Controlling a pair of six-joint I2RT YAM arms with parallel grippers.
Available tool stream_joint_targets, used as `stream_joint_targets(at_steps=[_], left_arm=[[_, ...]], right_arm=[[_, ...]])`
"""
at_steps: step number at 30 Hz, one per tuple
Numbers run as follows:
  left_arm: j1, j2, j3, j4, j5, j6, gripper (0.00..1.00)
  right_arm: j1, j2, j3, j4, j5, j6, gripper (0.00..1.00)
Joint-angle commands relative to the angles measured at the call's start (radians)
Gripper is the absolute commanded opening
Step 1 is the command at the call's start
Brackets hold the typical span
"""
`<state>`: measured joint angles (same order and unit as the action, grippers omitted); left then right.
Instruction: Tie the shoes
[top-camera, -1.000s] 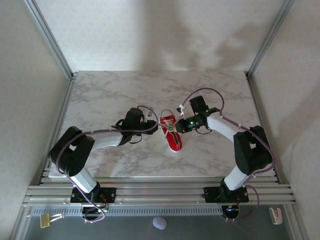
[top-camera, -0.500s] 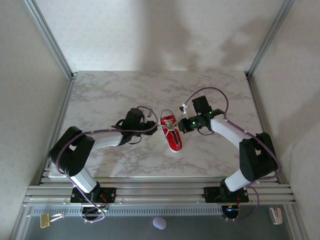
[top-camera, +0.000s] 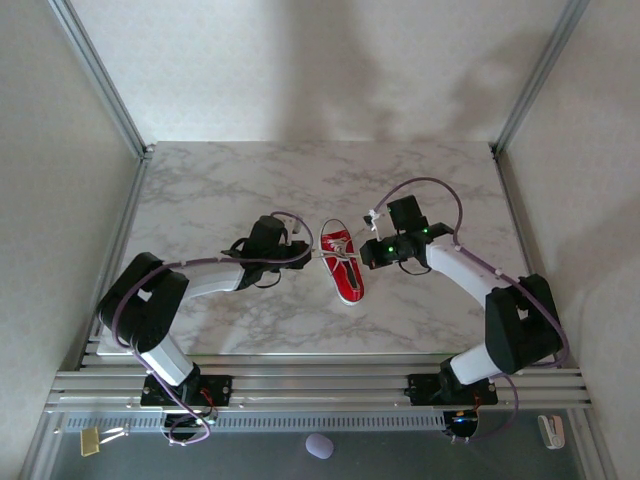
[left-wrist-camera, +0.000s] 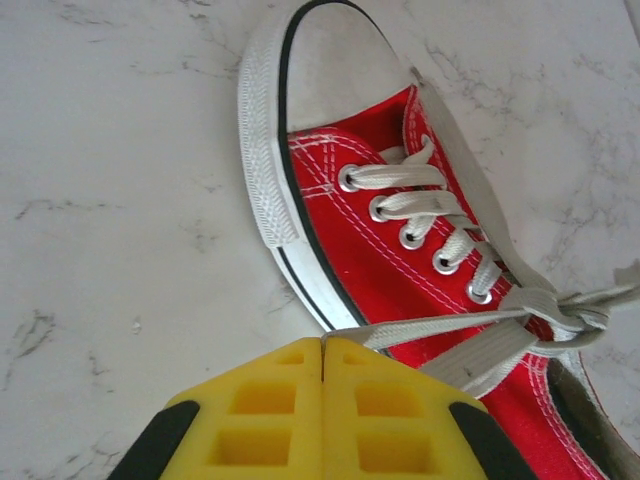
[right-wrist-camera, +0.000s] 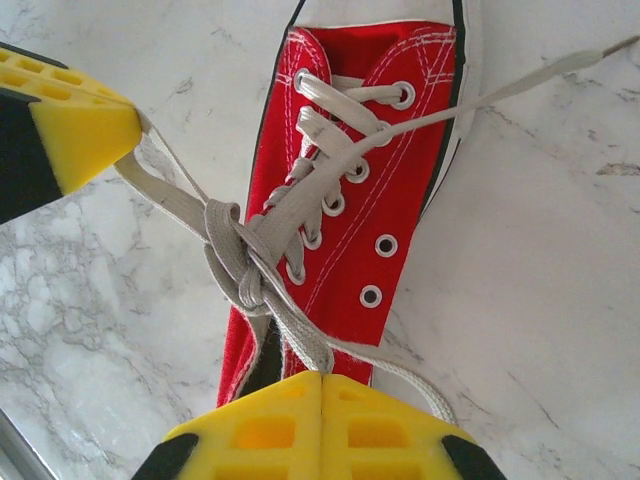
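Lying near the middle of the marble table (top-camera: 220, 190), the red shoe (top-camera: 342, 265) sits between both grippers. The left gripper (left-wrist-camera: 322, 345) is pressed together on a white lace (left-wrist-camera: 430, 328) strand. The right gripper (right-wrist-camera: 322, 378) pinches another, and a knot (right-wrist-camera: 243, 262) is stretched between them.

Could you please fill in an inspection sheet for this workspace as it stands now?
Surface: white-grey marble table.
Job's things: red sneaker resting on its sole; white laces crossed into a knot, ends pulled sideways.
Clutter: nothing seen on the table.
Tools: left tool and right tool each shut on a lace end, either side of the shoe.
Cables: purple cables looping along both arms.
Surroundings: pale walls, aluminium frame, small oddments below the near rail.
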<state>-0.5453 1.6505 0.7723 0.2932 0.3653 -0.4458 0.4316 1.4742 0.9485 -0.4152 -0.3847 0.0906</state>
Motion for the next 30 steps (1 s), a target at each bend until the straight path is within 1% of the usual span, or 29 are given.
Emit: stream_joint_targets(at_steps=[1, 12, 16, 18, 21, 24, 26, 27, 30], left_arm=[[0.019, -0.007, 0.012, -0.024, -0.042, 0.002, 0.00], [0.024, -0.003, 0.012, -0.038, -0.055, 0.000, 0.00], [0.024, -0.006, 0.012, -0.036, -0.045, 0.003, 0.00], [0.023, -0.006, 0.009, -0.013, 0.010, 0.011, 0.00], [0.012, -0.013, 0.003, 0.044, 0.129, 0.012, 0.00], [-0.006, -0.012, 0.005, 0.110, 0.230, 0.007, 0.00], [-0.019, -0.018, 0.004, 0.121, 0.258, 0.014, 0.00], [-0.022, -0.022, 0.000, 0.121, 0.258, 0.018, 0.02], [-0.024, -0.045, -0.025, 0.130, 0.253, 0.018, 0.13]], right_arm=[[-0.003, -0.036, -0.022, -0.020, 0.029, 0.020, 0.00], [-0.002, -0.067, -0.048, -0.025, 0.059, 0.048, 0.00], [-0.003, -0.075, -0.054, -0.020, 0.052, 0.055, 0.00], [-0.002, -0.079, -0.056, -0.015, 0.023, 0.057, 0.00], [0.000, -0.080, -0.060, 0.010, -0.040, 0.062, 0.00], [0.009, -0.078, -0.060, 0.026, -0.066, 0.067, 0.00], [0.015, -0.074, -0.058, 0.029, -0.071, 0.066, 0.00], [0.016, -0.072, -0.057, 0.028, -0.071, 0.064, 0.00], [0.018, -0.068, -0.057, 0.025, -0.068, 0.060, 0.00]])
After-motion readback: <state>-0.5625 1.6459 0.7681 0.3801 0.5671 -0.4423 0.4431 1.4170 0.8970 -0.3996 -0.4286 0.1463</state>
